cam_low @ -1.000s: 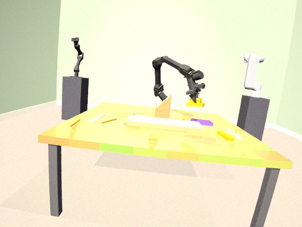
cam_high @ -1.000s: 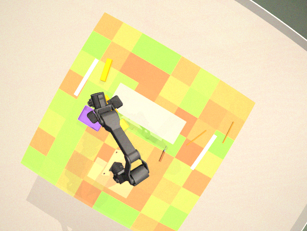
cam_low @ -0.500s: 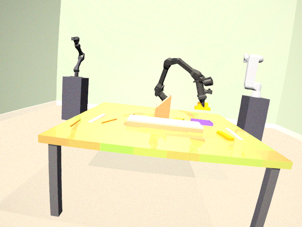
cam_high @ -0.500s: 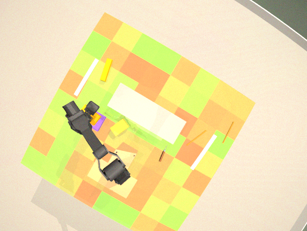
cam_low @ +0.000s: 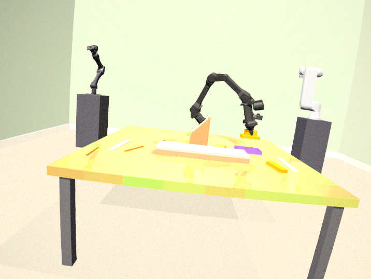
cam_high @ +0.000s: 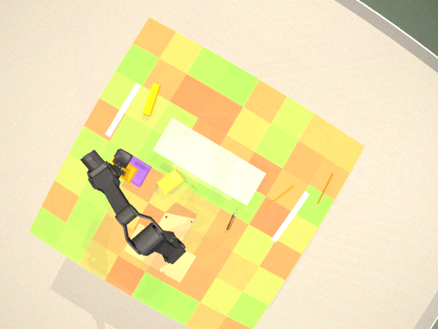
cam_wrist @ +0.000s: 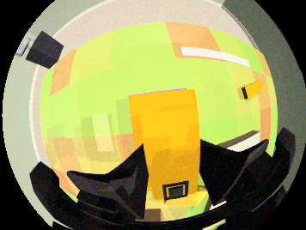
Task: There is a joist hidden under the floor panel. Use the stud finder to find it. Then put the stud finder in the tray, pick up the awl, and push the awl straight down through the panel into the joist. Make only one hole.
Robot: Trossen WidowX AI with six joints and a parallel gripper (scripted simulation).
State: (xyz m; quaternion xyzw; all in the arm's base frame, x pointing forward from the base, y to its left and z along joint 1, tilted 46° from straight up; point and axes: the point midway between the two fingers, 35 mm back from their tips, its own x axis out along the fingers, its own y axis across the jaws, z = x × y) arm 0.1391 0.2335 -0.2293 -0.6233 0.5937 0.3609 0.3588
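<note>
My gripper (cam_high: 121, 170) (cam_low: 251, 131) (cam_wrist: 168, 142) is shut on the orange-yellow stud finder (cam_high: 129, 174) (cam_low: 250, 137) (cam_wrist: 168, 124) and holds it raised above the table, beside and partly over the purple tray (cam_high: 144, 175) (cam_low: 248, 150). In the wrist view the stud finder hides nearly all of the tray; its small dark display faces the camera. The white floor panel (cam_high: 208, 161) (cam_low: 203, 153) lies on the table to the right of the tray in the top view. The awl (cam_high: 230, 222), with a brown handle and thin metal tip, lies beyond the panel's near long side. The joist is hidden.
A yellow block (cam_high: 170, 181) lies between tray and panel. A yellow bar (cam_high: 151, 99) (cam_low: 276, 166) (cam_wrist: 253, 89) and a white strip (cam_high: 123, 110) lie past the tray. Another white strip (cam_high: 290, 216) and two orange sticks lie right. A pale wooden stand (cam_low: 200, 131) is near the arm's base.
</note>
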